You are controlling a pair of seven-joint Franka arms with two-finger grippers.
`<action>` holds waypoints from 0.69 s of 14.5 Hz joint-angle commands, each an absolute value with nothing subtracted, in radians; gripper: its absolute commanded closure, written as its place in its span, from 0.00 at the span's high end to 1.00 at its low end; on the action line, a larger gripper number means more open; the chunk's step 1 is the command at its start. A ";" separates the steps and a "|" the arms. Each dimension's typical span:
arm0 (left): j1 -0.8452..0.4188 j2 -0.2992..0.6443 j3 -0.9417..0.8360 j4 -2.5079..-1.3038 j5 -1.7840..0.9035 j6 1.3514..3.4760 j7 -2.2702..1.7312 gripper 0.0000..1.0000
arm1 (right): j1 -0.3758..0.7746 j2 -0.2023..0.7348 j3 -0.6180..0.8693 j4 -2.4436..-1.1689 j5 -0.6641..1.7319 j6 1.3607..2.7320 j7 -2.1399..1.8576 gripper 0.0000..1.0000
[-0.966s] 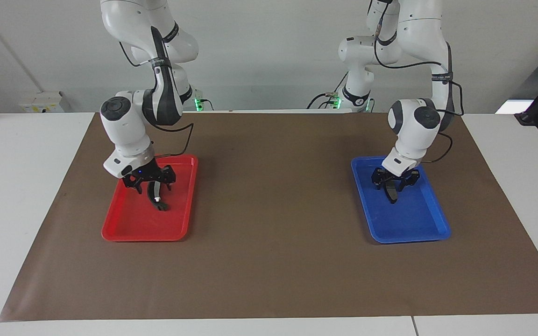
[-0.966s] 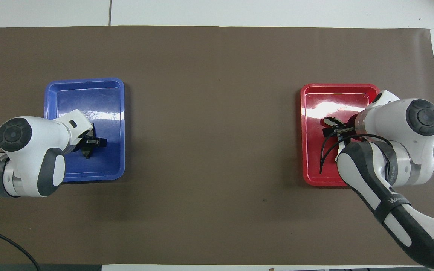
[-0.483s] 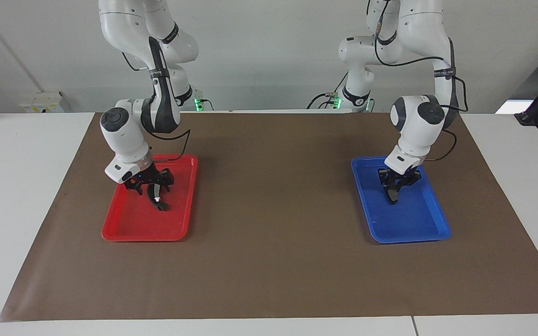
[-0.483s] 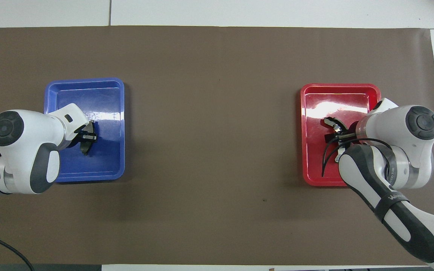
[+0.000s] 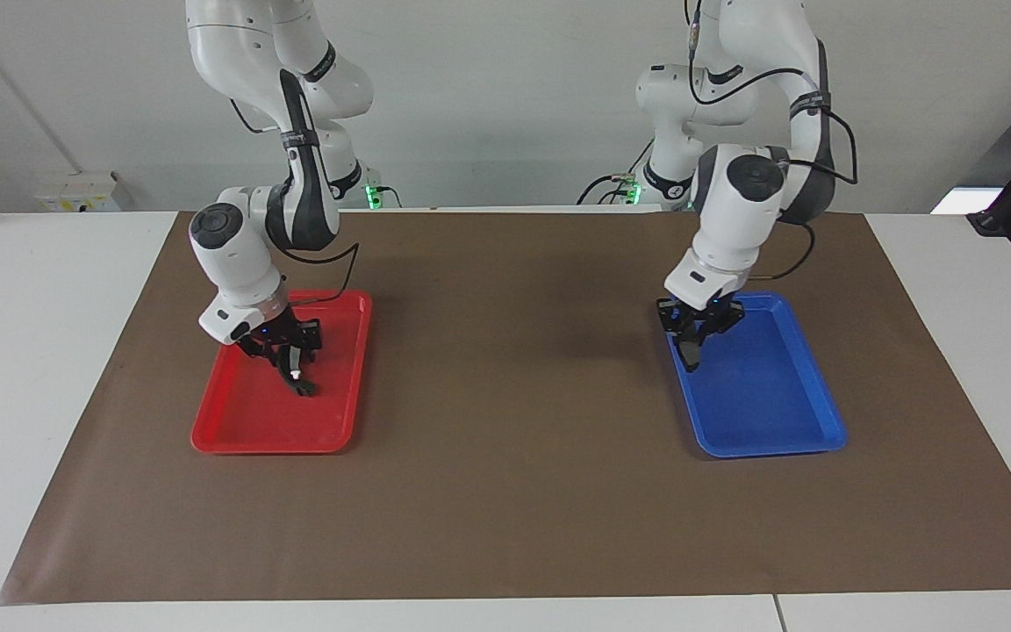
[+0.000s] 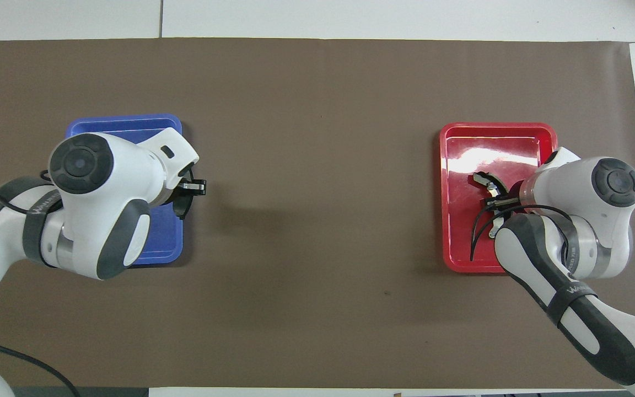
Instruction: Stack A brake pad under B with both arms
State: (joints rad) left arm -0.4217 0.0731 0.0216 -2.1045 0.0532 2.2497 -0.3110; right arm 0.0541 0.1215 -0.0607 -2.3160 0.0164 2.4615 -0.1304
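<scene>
My left gripper is shut on the A brake pad, a short dark pad. It holds the pad in the air over the edge of the blue tray that faces the table's middle. In the overhead view the left gripper and the pad stick out past that tray's rim. My right gripper is low in the red tray and closing on B, the long crescent piece with a white spot. B slopes down to the tray floor. It also shows in the overhead view.
A brown mat covers the table between the two trays. White table surface lies at both ends.
My left gripper has risen with the pad and moved from the middle of the blue tray to over its edge toward the table's middle. My right gripper and B have hardly moved.
</scene>
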 commanded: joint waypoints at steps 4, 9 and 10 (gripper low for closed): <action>-0.641 0.279 0.035 -1.955 0.041 2.347 -0.615 0.15 | 0.038 0.110 -0.055 -2.309 0.035 2.452 -0.140 0.00; -0.713 0.383 0.034 -1.921 0.040 2.408 -0.646 0.27 | 0.047 0.087 -0.055 -2.093 0.034 2.140 -0.040 0.00; -0.724 0.393 0.034 -1.925 0.040 2.443 -0.644 0.37 | 0.051 0.087 -0.055 -2.068 0.034 2.122 -0.031 0.00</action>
State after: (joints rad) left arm -0.7048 0.3643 0.0180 -1.9446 0.0504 2.4015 -0.6469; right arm 0.0493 0.0962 -0.0600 -2.1278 0.0185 2.1812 -0.0597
